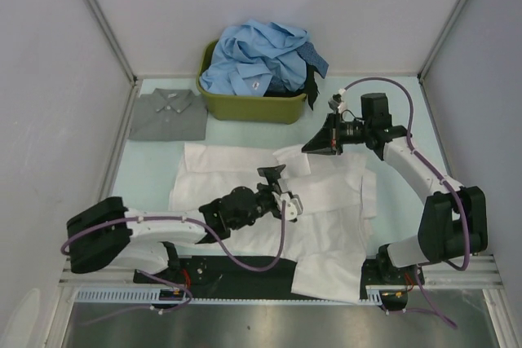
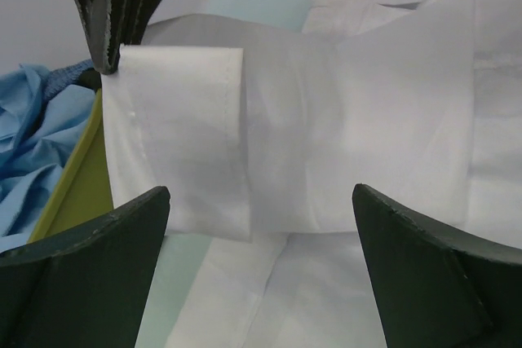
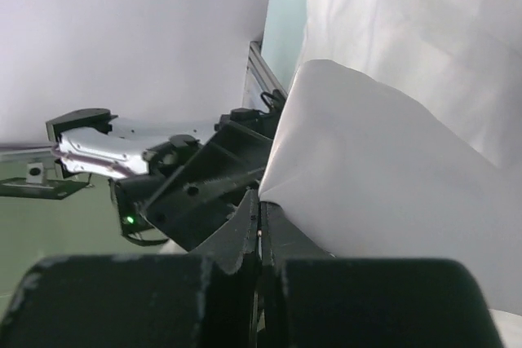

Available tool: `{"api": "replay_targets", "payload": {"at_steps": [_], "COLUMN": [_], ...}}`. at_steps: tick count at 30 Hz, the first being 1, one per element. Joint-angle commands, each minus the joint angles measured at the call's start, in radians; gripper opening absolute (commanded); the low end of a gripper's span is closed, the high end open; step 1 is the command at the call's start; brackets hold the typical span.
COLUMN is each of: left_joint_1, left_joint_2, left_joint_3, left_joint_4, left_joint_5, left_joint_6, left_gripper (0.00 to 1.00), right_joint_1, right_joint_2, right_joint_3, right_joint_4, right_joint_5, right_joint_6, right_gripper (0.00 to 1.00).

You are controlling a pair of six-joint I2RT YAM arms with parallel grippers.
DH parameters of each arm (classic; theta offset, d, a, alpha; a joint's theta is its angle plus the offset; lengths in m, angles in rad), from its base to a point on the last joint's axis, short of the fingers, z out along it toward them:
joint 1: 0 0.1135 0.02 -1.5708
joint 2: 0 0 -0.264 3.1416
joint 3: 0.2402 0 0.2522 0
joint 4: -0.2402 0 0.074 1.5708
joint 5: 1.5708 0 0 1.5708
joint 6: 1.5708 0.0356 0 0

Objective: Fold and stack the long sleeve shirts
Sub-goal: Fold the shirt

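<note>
A white long sleeve shirt lies spread across the middle of the table. My right gripper is shut on the corner of its cuff and holds that sleeve lifted. In the right wrist view the closed fingertips pinch the white cloth. My left gripper is open just in front of the hanging cuff, with nothing between its fingers. Light blue shirts and a dark one are heaped in the tub. A folded grey shirt lies at the back left.
The olive-green tub stands at the back centre, its rim close behind the lifted cuff. White walls enclose the table on three sides. The shirt's other sleeve hangs over the front rail.
</note>
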Motion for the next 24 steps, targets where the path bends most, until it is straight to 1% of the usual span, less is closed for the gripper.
{"api": "replay_targets", "payload": {"at_steps": [1,4,5,6,8,9,11,12,14,15,16,17,18,19,20,21,22,23,24], "left_joint_1": [-0.029,-0.03,-0.03,-0.03,-0.03,-0.03,-0.029,-0.029,-0.029,-0.027,-0.027,-0.027,-0.016,-0.006,0.007,0.022,0.027,0.033,0.048], "left_joint_2": [0.097,0.157,0.165,0.169,0.174,0.177,0.185,0.185,0.16,0.142,0.084,0.043,-0.002,-0.1,-0.14,-0.178,-0.206,-0.255,-0.274], "left_joint_3": [0.017,0.047,0.049,0.049,0.047,0.044,0.04,0.044,0.05,0.056,0.066,0.093,0.11,0.124,0.154,0.167,0.176,0.199,0.21], "left_joint_4": [0.381,0.442,0.46,0.458,0.454,0.459,0.483,0.487,0.459,0.438,0.337,0.245,0.13,-0.074,-0.175,-0.264,-0.4,-0.467,-0.525], "left_joint_5": [-0.19,-0.255,-0.258,-0.255,-0.247,-0.25,-0.267,-0.273,-0.28,-0.276,-0.263,-0.238,-0.193,-0.14,-0.021,0.018,0.047,0.119,0.153], "left_joint_6": [0.09,0.141,0.15,0.161,0.17,0.185,0.198,0.205,0.202,0.184,0.16,0.079,0.034,-0.017,-0.11,-0.147,-0.179,-0.228,-0.249], "left_gripper": [0.99,0.99,0.97,0.92,0.85,0.73,0.54,0.38,0.19,0.02,0.0,0.0,0.0,0.0,0.0,0.0,0.0,0.0,0.0], "right_joint_1": [0.008,0.008,0.007,0.008,0.007,0.008,0.008,0.008,0.01,0.01,0.011,0.011,0.008,0.001,-0.027,-0.042,-0.067,-0.105,-0.125], "right_joint_2": [-0.041,-0.059,-0.064,-0.072,-0.076,-0.081,-0.085,-0.091,-0.098,-0.102,-0.113,-0.118,-0.121,-0.119,-0.113,-0.107,-0.075,-0.056,-0.04], "right_joint_3": [-0.022,-0.034,-0.039,-0.054,-0.068,-0.071,-0.077,-0.08,-0.086,-0.089,-0.097,-0.099,-0.092,-0.064,-0.034,-0.001,0.038,0.15,0.202], "right_joint_4": [0.14,0.075,0.062,0.06,0.083,0.088,0.083,0.081,0.051,0.034,0.002,-0.018,-0.047,-0.132,-0.188,-0.255,-0.441,-0.559,-0.666], "right_joint_5": [-0.047,-0.051,-0.052,-0.054,-0.061,-0.063,-0.064,-0.066,-0.066,-0.067,-0.067,-0.069,-0.069,-0.075,-0.077,-0.086,-0.089,-0.08,-0.031], "right_joint_6": [0.131,0.079,0.073,0.074,0.091,0.096,0.096,0.094,0.077,0.064,0.039,0.016,-0.011,-0.107,-0.172,-0.249,-0.365,-0.615,-0.757], "right_gripper": [0.0,0.0,0.0,0.0,0.0,0.0,0.0,0.0,0.0,0.0,0.0,0.01,0.12,0.18,0.24,0.36,0.43,0.48,0.57]}}
